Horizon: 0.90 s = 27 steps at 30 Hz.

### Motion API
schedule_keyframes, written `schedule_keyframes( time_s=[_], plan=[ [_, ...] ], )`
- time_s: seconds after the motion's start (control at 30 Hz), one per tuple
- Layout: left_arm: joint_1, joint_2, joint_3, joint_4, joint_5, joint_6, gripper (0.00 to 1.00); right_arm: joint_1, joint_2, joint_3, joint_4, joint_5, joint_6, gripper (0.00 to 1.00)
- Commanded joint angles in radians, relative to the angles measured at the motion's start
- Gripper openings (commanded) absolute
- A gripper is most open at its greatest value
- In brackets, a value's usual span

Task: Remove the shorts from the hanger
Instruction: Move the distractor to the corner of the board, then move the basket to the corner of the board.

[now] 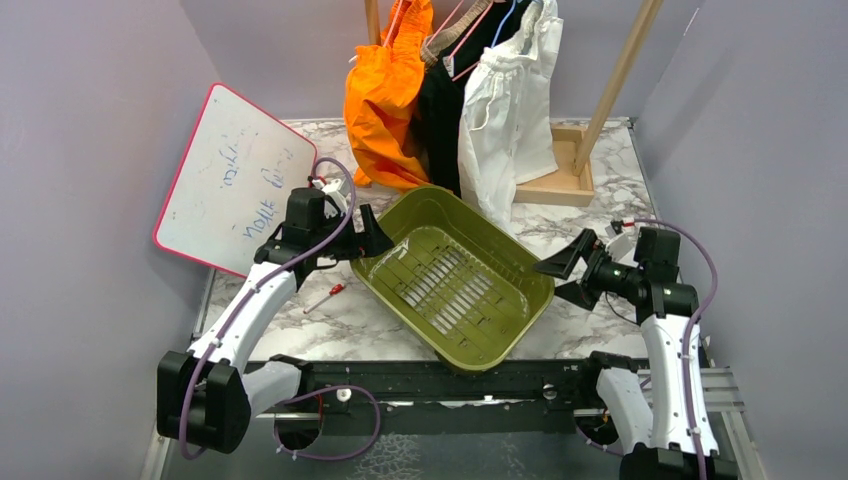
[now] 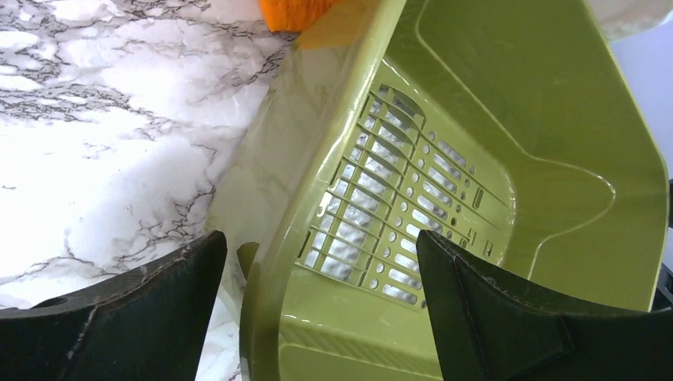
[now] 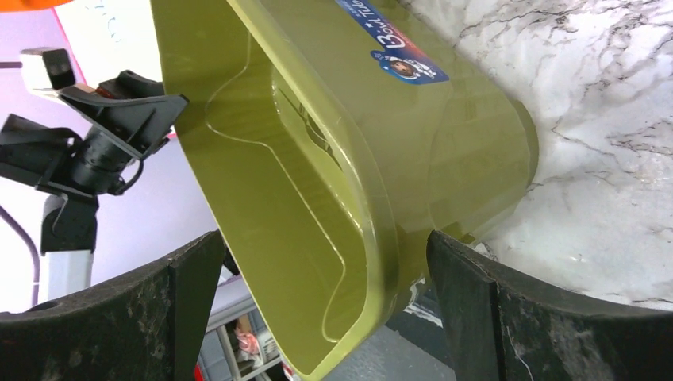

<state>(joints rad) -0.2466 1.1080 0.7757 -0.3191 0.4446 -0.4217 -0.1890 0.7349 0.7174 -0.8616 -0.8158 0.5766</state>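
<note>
Nothing is off yet: the shorts all hang at the back.

The orange shorts (image 1: pixel 385 100), black shorts (image 1: pixel 440 120) and white shorts (image 1: pixel 510 120) hang on hangers (image 1: pixel 468 42) over the far end of the counter (image 1: pixel 370 325) (a tan pair I cannot make out). The left fingers (image 1: pixel 372 236) and right fingers (image 1: pixel 552 283) are wide open and hold nothing, low at each side of the empty basket (image 1: pixel 540 290). Next, I think, one arm must lift, reach back, pinch some cloth and pull it off.

Black shorts (image 1: pixel 438 120) largely behind white pair (image 1: pixel 510 110)
</note>
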Motion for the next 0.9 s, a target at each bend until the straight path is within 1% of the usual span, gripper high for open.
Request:
schedule_keyframes(
  time_s=[0.0,0.07,0.13,0.17,0.2,0.23,0.3,0.4,0.5,0.6,0.67,0.73,0.87],
  plan=[
    [-0.005,0.000,-0.003,-0.002,0.005,0.020,0.92,0.002,-0.040,0.009,0.027,-0.042,0.094,0.99],
    [-0.005,0.001,0.002,-0.006,0.001,0.024,0.92,0.002,-0.043,0.009,0.002,-0.046,0.086,0.99],
    [-0.005,-0.002,0.005,-0.006,-0.020,0.023,0.92,0.002,-0.053,0.057,-0.105,0.117,0.035,0.99],
    [-0.005,-0.001,0.009,-0.006,-0.024,0.023,0.92,0.002,-0.071,0.070,-0.142,0.175,0.021,0.99],
    [-0.005,0.001,0.013,-0.006,-0.027,0.026,0.92,0.002,-0.087,0.072,-0.165,0.192,0.015,0.99],
    [-0.004,0.004,0.019,-0.006,-0.027,0.029,0.92,0.002,-0.096,0.065,-0.189,0.188,0.018,0.99],
    [-0.005,0.015,0.032,-0.006,-0.025,0.039,0.92,0.003,-0.112,0.014,-0.203,0.117,0.033,0.99],
    [-0.005,0.028,0.054,-0.006,-0.031,0.069,0.93,0.003,-0.140,-0.085,-0.159,-0.021,0.070,0.99],
    [-0.005,0.044,0.069,0.011,-0.019,0.092,0.94,0.012,-0.148,-0.131,-0.101,-0.098,0.089,0.99],
    [-0.005,0.074,0.082,0.031,0.093,0.112,0.93,0.029,-0.111,-0.177,0.058,-0.226,0.133,0.99],
    [-0.013,0.091,0.079,0.030,0.171,0.122,0.90,0.028,-0.049,-0.151,0.153,-0.269,0.139,0.99],
    [-0.040,0.087,0.062,0.029,0.185,0.115,0.89,0.028,0.025,-0.070,0.169,-0.216,0.125,0.99],
    [-0.114,0.052,0.021,0.044,0.148,0.066,0.88,0.028,0.144,0.059,0.244,-0.015,0.152,0.99]
  ],
)
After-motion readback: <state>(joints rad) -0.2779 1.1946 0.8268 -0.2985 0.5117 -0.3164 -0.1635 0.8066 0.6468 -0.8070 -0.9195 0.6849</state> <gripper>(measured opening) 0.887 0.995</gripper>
